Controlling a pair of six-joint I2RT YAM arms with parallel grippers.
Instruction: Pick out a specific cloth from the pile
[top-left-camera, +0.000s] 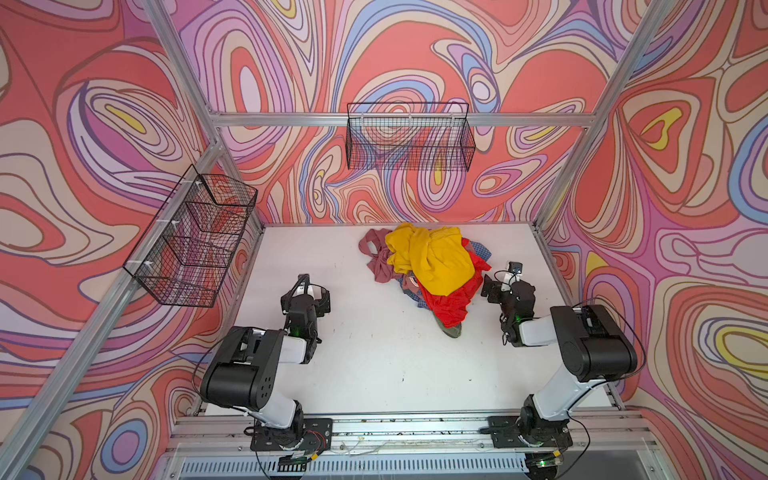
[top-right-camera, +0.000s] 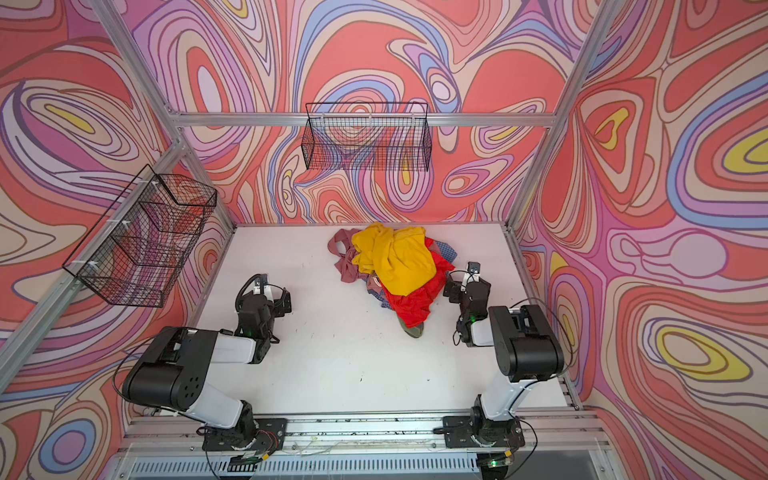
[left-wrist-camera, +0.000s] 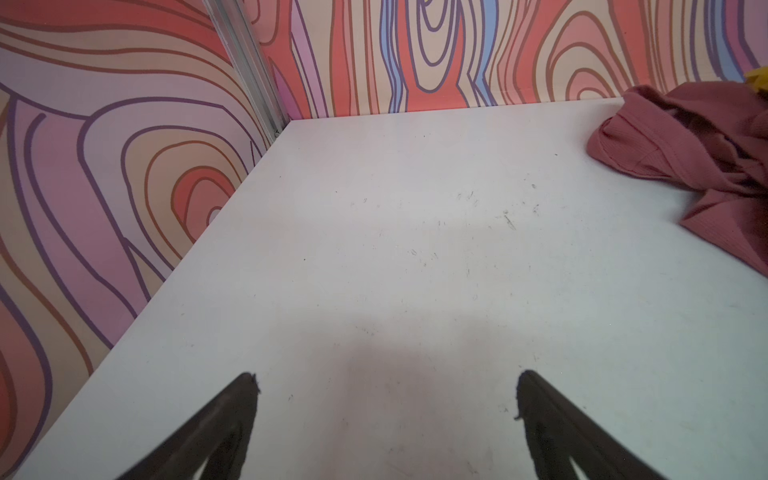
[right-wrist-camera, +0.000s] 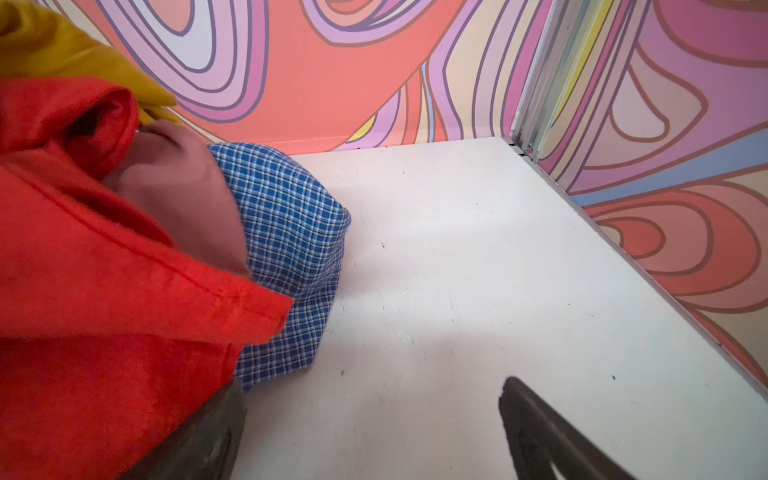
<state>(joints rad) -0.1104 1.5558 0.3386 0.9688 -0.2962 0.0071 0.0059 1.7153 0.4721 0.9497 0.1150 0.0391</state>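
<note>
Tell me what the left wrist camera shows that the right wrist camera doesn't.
Left wrist only: the left pincer, open over the white table. Right wrist only: the red garment and blue checked cloth, close beside the open right pincer. Both: that table, a bit of yellow garment, pinkish fabric and the patterned walls.

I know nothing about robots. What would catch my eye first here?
The swirling pink, red and lilac walls strike first, then the bright pile of clothes at the back middle of the white table, a mustard-yellow garment on top of a red garment. Two black-and-white arms flank it, the left hand and right hand both open, the right close beside the pile.
</note>
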